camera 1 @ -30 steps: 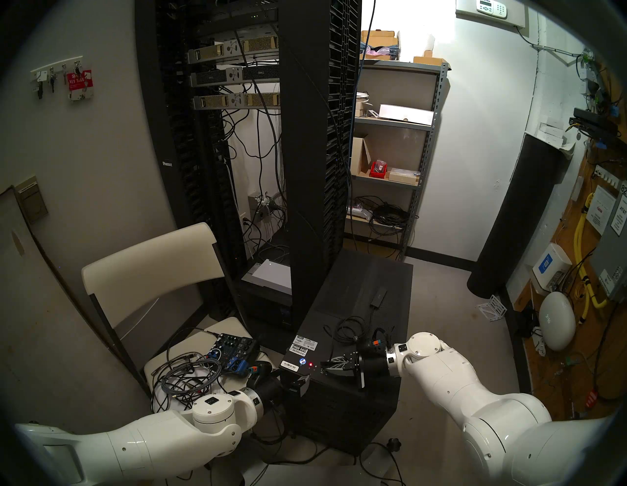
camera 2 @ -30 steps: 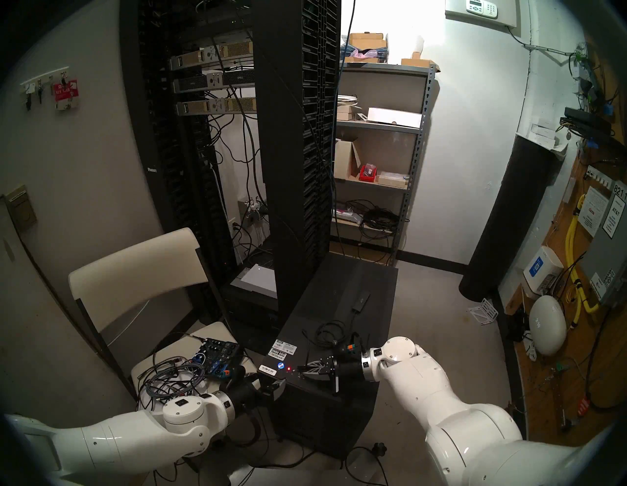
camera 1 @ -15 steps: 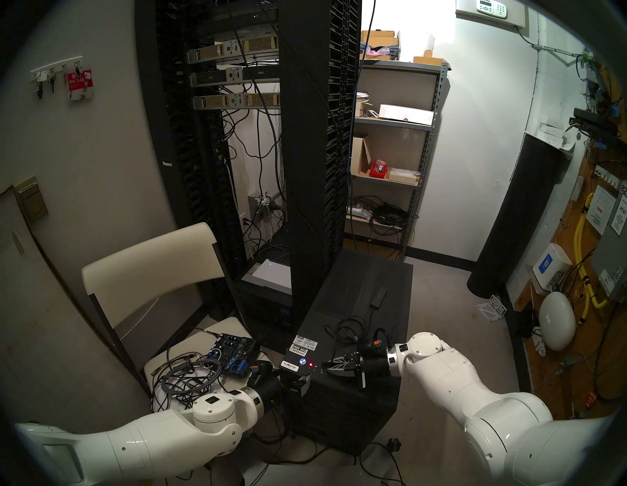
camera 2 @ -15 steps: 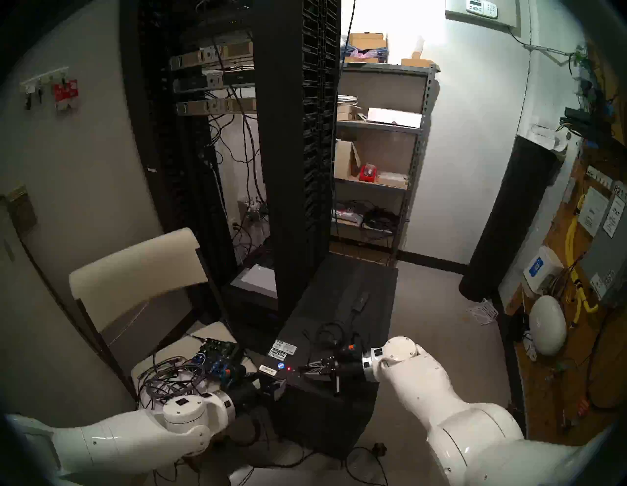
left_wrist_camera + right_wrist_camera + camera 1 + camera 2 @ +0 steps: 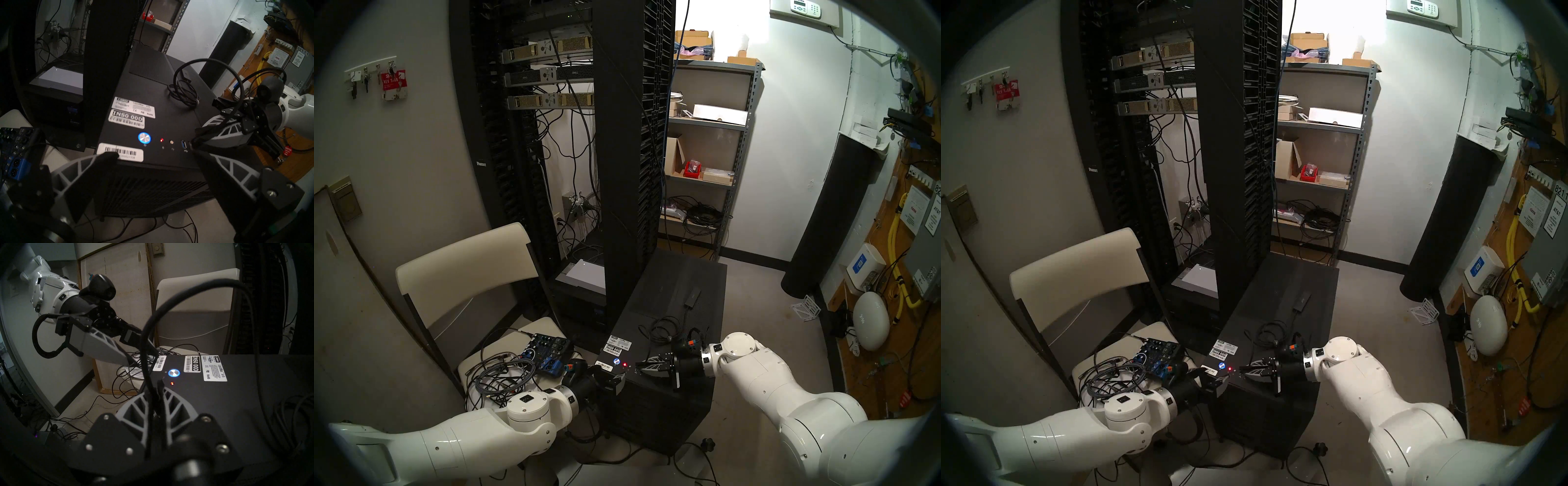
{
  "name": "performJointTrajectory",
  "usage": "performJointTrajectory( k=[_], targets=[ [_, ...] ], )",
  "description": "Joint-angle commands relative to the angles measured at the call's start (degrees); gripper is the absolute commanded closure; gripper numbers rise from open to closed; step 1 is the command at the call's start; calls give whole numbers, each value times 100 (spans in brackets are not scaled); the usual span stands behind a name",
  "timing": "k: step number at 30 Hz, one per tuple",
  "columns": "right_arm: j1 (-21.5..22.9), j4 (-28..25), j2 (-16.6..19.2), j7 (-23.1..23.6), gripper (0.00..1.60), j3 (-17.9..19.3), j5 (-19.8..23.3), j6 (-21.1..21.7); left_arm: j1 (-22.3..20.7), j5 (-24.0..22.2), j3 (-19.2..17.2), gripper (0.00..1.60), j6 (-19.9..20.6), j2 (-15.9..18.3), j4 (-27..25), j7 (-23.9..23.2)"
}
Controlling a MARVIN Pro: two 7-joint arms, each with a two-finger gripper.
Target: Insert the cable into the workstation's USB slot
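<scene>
one workstation [image 5: 670, 339], one cable [image 5: 667, 327], three white stickers [image 5: 134, 107], two pincers [image 5: 638, 367], one chair [image 5: 463, 271].

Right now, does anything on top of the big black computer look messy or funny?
A bit messy, yes. The black cable sits in a loose coil on the computer, and one end arches up in a big loop to the right gripper, whose fingers pinch it by the blue USB slot. Nothing looks broken.
</scene>
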Motion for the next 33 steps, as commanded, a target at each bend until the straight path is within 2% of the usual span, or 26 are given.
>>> performJointTrajectory(
  k=[1,5,13,20,25,26,28,33],
  targets=[
    [-393,65,61,4,105,-185,-175,-24,-179,21,-131,0,-105,-78,-244,-41],
    [-452,-75,92,-42,106,-137,-118,-96,-164,33,-133,0,-104,-79,-259,-45],
    [-558,-386,154,-76,93,-61,-13,-149,-158,54,-146,0,-110,-83,-281,-36],
    [-701,-770,237,-87,90,-11,42,-73,-201,354,-88,0,-146,-27,-280,6],
    [-806,-1086,310,-84,85,12,71,35,-195,367,-146,0,-170,7,-311,24],
    [-829,-1138,322,-95,80,17,72,53,-196,368,-152,0,-171,9,-312,26],
    [-888,-1304,356,-104,60,32,84,116,-192,371,-160,0,-175,11,-317,38],
    [-1004,-1605,422,-191,52,94,94,187,-187,355,-166,0,-178,23,-330,36]
  ],
)
